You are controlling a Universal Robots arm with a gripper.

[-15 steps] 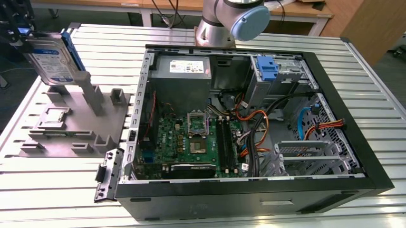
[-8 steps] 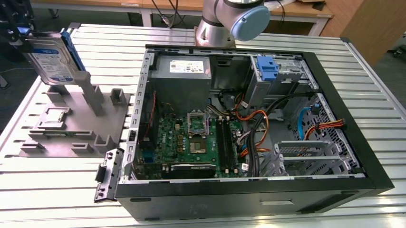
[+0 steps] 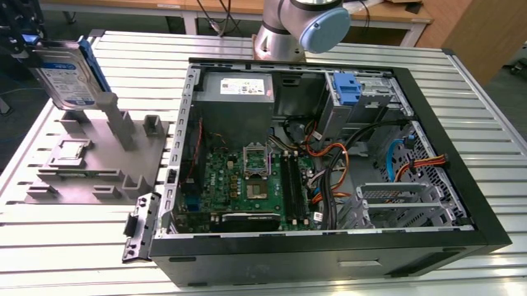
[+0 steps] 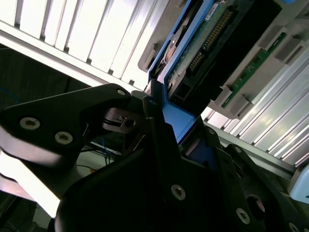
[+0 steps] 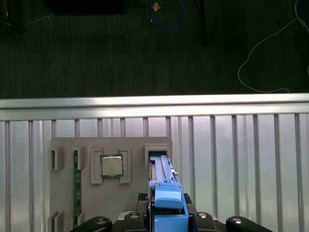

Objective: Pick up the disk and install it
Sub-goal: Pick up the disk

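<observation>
The disk (image 3: 70, 77), a silver drive with a white-and-blue label in a blue carrier bracket, stands upright on edge at the exterior view's far left. My gripper (image 3: 39, 49) is shut on its upper end. Its lower edge sits at the top of the grey fixture's (image 3: 99, 154) drive slot; I cannot tell if it is free of it. In the second wrist view the black fingers (image 4: 104, 113) clamp the blue bracket (image 4: 176, 116), and the drive's circuit-board side (image 4: 207, 43) shows. In the first wrist view the bracket (image 5: 166, 203) runs from my gripper (image 5: 166, 220) down toward the slot (image 5: 157, 155).
An open computer case (image 3: 461, 203) lies to the exterior view's right, with motherboard (image 3: 247, 179), grey power supply (image 3: 239, 89), cables and a drive bay with a blue latch on it. The fixture also holds a processor (image 5: 111, 166) and a memory stick (image 5: 76, 188). The arm's base (image 3: 297, 28) stands behind the case.
</observation>
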